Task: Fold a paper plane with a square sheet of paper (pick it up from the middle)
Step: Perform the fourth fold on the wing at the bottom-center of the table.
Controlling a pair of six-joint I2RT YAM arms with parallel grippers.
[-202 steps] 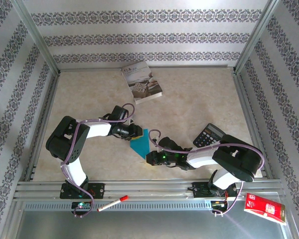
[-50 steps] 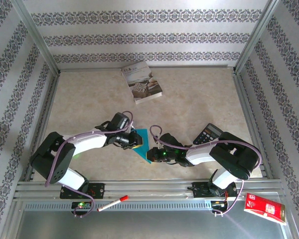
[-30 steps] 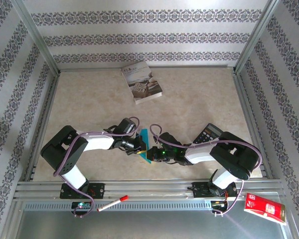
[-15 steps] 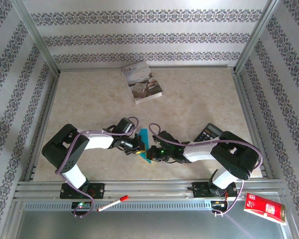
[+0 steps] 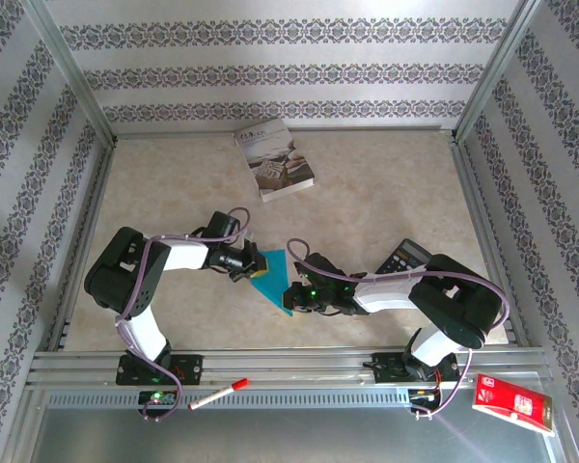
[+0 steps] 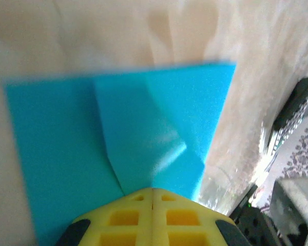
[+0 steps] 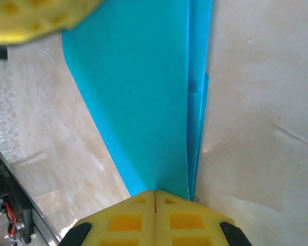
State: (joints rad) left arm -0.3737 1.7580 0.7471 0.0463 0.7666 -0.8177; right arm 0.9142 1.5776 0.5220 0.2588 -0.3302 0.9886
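Left wrist view: paper (image 6: 56, 154) is soft-focus, bottom cut by frame, near edge hidden behind left gripper (image 6: 152, 190). Calculator (image 6: 295, 115) blurred, cut at rt edge. Right wrist view: paper's top cut off.

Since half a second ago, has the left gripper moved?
Yes. The left gripper has drawn back leftward and a little toward the book, away from the right gripper, spreading the teal sheet flatter.
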